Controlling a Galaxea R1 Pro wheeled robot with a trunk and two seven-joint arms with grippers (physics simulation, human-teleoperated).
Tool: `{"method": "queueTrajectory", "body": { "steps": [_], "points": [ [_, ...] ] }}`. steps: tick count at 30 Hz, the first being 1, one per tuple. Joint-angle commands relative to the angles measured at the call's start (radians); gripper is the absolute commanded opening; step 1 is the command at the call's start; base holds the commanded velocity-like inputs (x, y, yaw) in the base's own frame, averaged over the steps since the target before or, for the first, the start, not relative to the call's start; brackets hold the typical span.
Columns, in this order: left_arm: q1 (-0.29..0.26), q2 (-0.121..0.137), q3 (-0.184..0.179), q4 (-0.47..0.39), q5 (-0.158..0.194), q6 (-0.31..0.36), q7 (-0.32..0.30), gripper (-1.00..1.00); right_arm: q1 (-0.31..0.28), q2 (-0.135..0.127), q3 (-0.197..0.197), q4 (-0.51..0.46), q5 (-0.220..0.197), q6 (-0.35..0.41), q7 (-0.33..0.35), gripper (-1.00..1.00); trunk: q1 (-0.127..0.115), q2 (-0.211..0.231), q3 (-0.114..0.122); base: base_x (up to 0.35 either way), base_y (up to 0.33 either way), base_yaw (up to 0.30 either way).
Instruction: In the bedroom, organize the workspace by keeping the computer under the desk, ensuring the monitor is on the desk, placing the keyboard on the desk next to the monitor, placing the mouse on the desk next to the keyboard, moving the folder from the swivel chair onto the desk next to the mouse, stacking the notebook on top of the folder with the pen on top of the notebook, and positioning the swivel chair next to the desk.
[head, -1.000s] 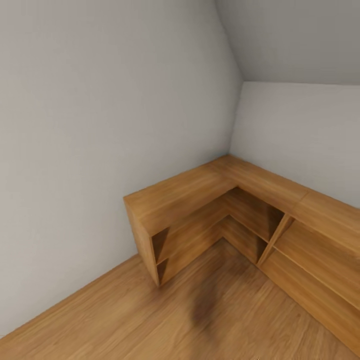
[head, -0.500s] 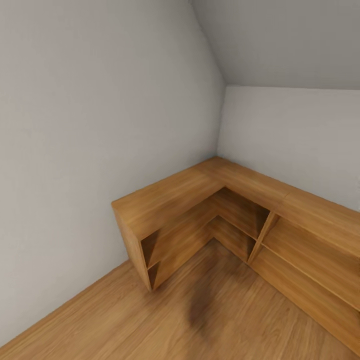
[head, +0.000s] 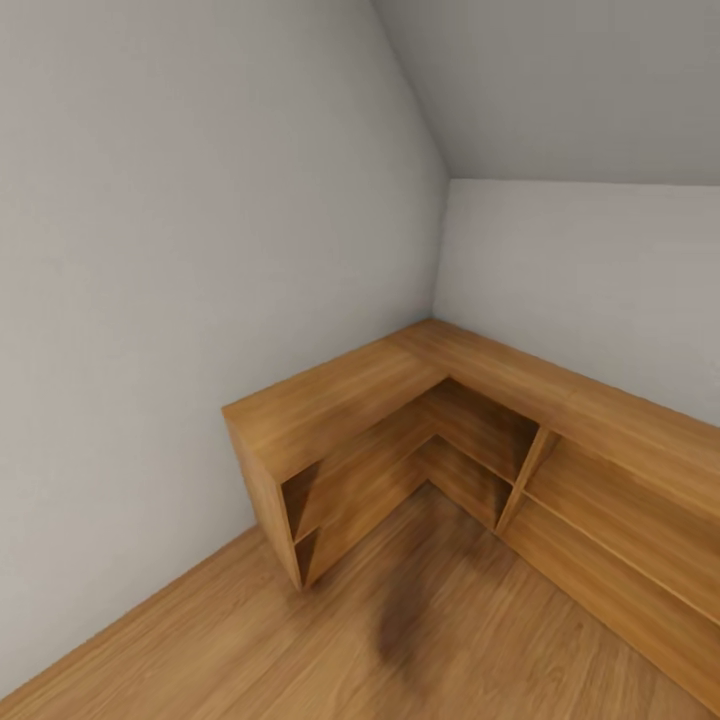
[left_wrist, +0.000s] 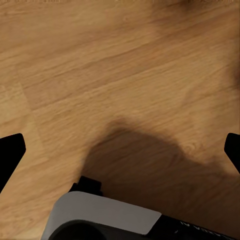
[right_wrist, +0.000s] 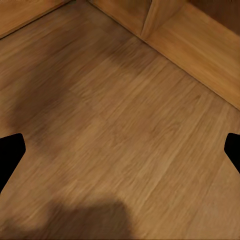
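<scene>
The desk, the monitor, the swivel chair and the other things of the task are out of view. In the left wrist view my left gripper (left_wrist: 120, 150) is open over bare wooden floor, its black fingertips (left_wrist: 10, 152) far apart at the picture's edges and nothing between them. In the right wrist view my right gripper (right_wrist: 120, 150) is open in the same way, with black fingertips (right_wrist: 10, 152) spread wide above the floor and nothing held.
A low L-shaped wooden shelf unit (head: 340, 395) with open compartments fills the room's corner ahead, against grey walls (head: 150, 300). Its base board (right_wrist: 200, 45) lies close ahead of the right gripper. Wooden floor (head: 450, 640) stretches in front of it. A grey part of my own body (left_wrist: 100, 217) is beneath the left gripper.
The whole head picture has shifted a little to the left, so the camera has turned. The shelf unit itself has not moved, and the shift has nearly stopped.
</scene>
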Motion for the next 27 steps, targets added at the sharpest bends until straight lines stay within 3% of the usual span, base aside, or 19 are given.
{"method": "queueTrajectory", "body": {
  "steps": [1,18,27],
  "points": [
    [0.0,0.0,0.009,0.0,-0.006,-0.002,-0.005,1.0,-0.001,0.001,0.009,0.002,-0.003,-0.002,-0.006,1.0,0.004,-0.008,-0.002,0.0,0.0,0.0],
    [0.0,0.001,0.009,0.0,-0.005,-0.002,-0.005,1.0,-0.001,0.005,0.01,0.002,-0.003,-0.003,-0.003,1.0,0.069,-0.127,-0.038,0.0,0.0,0.006],
    [0.0,0.002,0.008,0.0,-0.004,-0.002,-0.005,1.0,-0.001,0.009,0.009,0.002,-0.007,0.005,-0.006,1.0,0.104,-0.19,-0.054,0.0,0.0,0.112]
  ]
}}
